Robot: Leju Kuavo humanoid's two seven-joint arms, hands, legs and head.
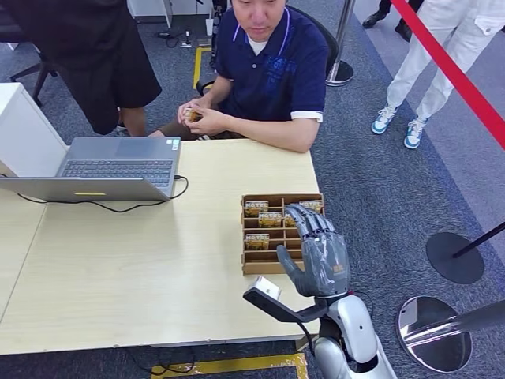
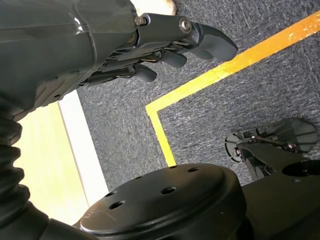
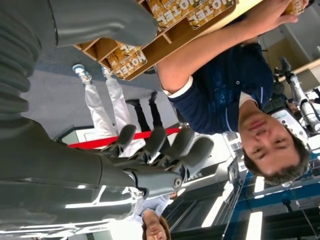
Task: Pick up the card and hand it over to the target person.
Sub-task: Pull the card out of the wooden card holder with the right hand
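A wooden card box (image 1: pixel 252 267) stands at the table's right edge with several yellow "HOTEL" cards (image 1: pixel 257 209) in its slots. My right hand (image 1: pixel 319 253) hovers over the box's right side, fingers spread and holding nothing. In the right wrist view the same hand (image 3: pixel 162 150) is stretched out past the box (image 3: pixel 177 37), apart from the cards (image 3: pixel 130 55). The seated person in a dark blue shirt (image 1: pixel 274 63) holds a card (image 1: pixel 192 115) in both hands at the table's far edge. My left hand (image 2: pixel 162 40) hangs beside the table above the carpet, fingers loosely extended and empty.
An open grey laptop (image 1: pixel 113 166) with a black cable sits at the table's far left. A red barrier rope (image 1: pixel 452 71) and round stanchion bases (image 1: pixel 455 257) stand to the right. Three more people stand behind. Yellow tape (image 2: pixel 226 70) marks the carpet.
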